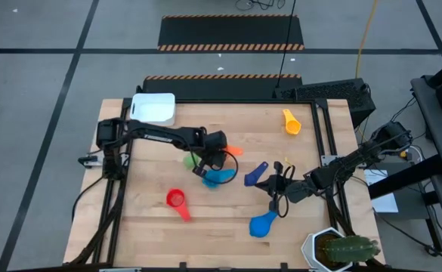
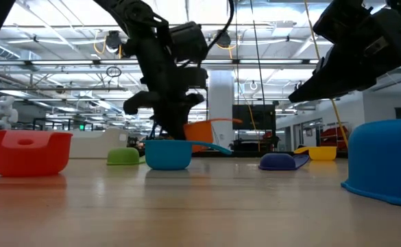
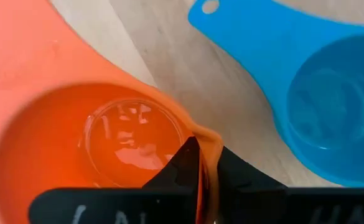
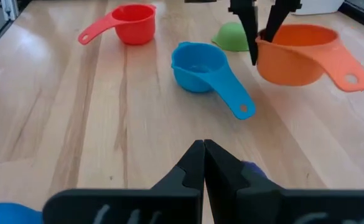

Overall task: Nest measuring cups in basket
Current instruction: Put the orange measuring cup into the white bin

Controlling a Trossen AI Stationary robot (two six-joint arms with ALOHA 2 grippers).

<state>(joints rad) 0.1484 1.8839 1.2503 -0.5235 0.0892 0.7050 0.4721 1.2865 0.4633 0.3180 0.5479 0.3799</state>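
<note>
Left gripper [image 4: 266, 34] mid-bench, jaws clamped on orange cup [image 4: 297, 53] rim, one finger inside bowl, cup lifted; rim pinch probably suits carrying to basket [image 1: 153, 108] at far-left corner. Right gripper [image 4: 203, 163] hovering, jaws together, empty. Cups: glossy moulded plastic, round bowls, flat handles. Light blue cup [image 4: 200, 65] alongside on wood.

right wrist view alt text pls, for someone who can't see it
The left gripper grips the rim of an orange cup, held above the wooden table. A light blue cup, a red cup and an upturned green cup rest nearby.
</note>
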